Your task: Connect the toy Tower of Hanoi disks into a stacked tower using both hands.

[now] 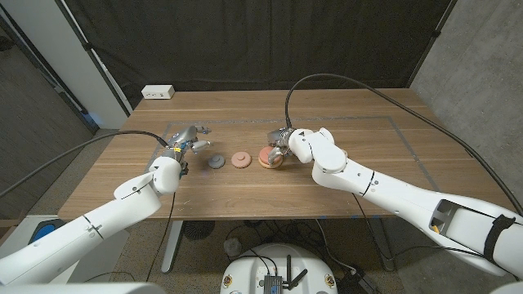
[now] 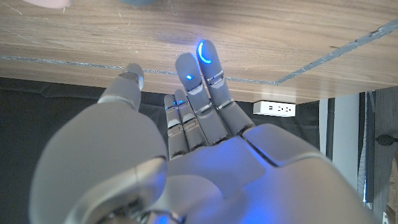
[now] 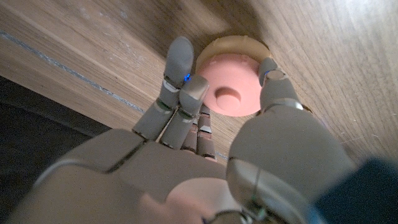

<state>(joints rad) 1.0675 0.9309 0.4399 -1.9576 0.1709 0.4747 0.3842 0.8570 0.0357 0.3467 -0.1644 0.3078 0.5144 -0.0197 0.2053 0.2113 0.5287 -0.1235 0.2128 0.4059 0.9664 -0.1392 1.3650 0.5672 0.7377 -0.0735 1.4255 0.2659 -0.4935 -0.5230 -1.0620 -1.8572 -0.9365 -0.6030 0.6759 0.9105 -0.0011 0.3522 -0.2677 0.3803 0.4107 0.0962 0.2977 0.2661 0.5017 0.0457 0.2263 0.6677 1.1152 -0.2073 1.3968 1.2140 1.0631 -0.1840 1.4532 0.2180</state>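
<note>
From the head camera, a wooden table (image 1: pixel 343 175) carries three round pieces in a short row near its middle. A small grey disk (image 1: pixel 216 162) lies nearest the left hand (image 1: pixel 186 142), a small pink disk (image 1: pixel 239 159) sits just beside it, and a larger stack (image 1: pixel 268 159) of a pink disk on a tan one lies under the right hand (image 1: pixel 282 140). The left hand hovers close to the grey disk without touching it, its fingers apart and holding nothing. The right hand reaches down over the stack; whether it grips cannot be told from here. A white power strip (image 1: pixel 158 92) sits at the far left edge of the table.

In the left wrist view, the left hand (image 2: pixel 186 149) shows its fingers stretched out side by side toward the table (image 2: pixel 261 37), thumb set apart, nothing between them.

In the right wrist view, the right hand (image 3: pixel 205 162) brackets the stack: fingers (image 3: pixel 180 68) lie against one side of the pink disk (image 3: pixel 229 87), the thumb against the opposite side, pinching it. The tan disk (image 3: pixel 236 45) peeks out behind the pink one, resting on the table (image 3: pixel 311 50).
</note>
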